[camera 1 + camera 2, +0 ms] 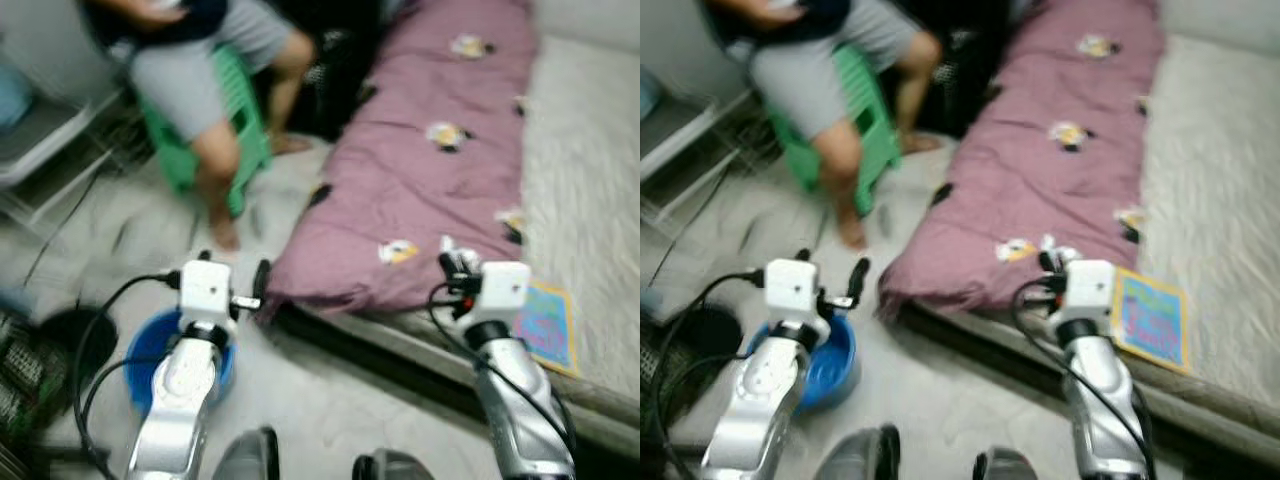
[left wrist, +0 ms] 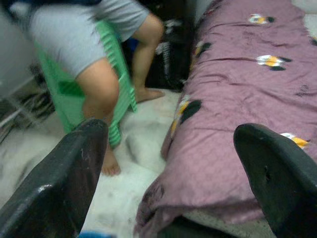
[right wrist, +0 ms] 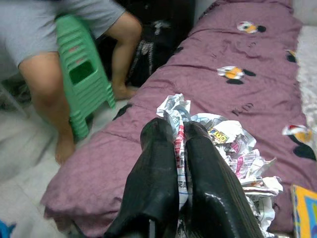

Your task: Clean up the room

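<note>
My right gripper [image 3: 179, 148] is clamped on crumpled newspaper [image 3: 225, 141] over the purple quilt [image 1: 430, 170], left gripper [image 2: 168, 168] agape above the blue basin [image 1: 150, 360]; loose folds may tear free.

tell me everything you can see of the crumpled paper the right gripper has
The crumpled paper is a wad of printed newspaper, white with black text and spots of red and yellow. The right gripper is shut on one upright fold, with the rest bunched beside the fingers, above the purple quilt. It is creased and ragged-edged.
</note>
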{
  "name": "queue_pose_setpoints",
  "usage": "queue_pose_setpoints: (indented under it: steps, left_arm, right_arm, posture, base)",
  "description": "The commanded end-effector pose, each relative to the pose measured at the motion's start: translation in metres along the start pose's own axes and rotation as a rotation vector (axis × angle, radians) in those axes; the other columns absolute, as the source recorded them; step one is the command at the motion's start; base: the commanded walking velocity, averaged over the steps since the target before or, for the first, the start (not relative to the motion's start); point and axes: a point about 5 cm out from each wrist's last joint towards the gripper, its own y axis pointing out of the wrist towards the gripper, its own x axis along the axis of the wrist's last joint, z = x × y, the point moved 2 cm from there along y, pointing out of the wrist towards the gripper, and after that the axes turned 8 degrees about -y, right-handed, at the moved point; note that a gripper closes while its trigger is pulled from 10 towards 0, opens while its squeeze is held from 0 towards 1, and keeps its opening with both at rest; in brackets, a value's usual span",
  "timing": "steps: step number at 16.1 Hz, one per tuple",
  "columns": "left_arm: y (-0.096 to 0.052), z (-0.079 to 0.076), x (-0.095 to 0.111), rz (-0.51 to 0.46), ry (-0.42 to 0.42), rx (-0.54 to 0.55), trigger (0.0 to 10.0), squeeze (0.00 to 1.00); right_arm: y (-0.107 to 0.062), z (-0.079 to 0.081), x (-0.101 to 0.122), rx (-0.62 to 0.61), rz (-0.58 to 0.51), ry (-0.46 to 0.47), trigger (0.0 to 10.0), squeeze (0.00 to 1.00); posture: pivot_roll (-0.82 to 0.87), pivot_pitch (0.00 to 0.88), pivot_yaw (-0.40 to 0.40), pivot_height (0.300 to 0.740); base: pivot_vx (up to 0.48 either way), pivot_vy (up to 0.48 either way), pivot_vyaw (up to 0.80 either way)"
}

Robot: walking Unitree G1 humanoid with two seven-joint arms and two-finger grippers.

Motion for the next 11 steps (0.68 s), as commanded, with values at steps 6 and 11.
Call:
queue_pose_setpoints:
  steps: [6,11]
  left_arm:
    - [-0.005,0.001,-0.009,0.034,-0.003,0.0,10.0,0.0]
    - [-0.008,0.011,-0.007,0.011,-0.005,0.078,10.0,0.0]
  right_arm:
    - [-0.012,0.012,-0.015,0.018,0.044,0.029,10.0,0.0]
    - [0.002,0.02,-0.016,0.073,0.051,0.042,10.0,0.0]
  posture:
    - [-0.01,0.149,0.02,0.74]
    - [0.06,0.127,-0.047,0.74]
  base:
    - [0.0,0.0,0.8]
    - [0.0,0.0,0.48]
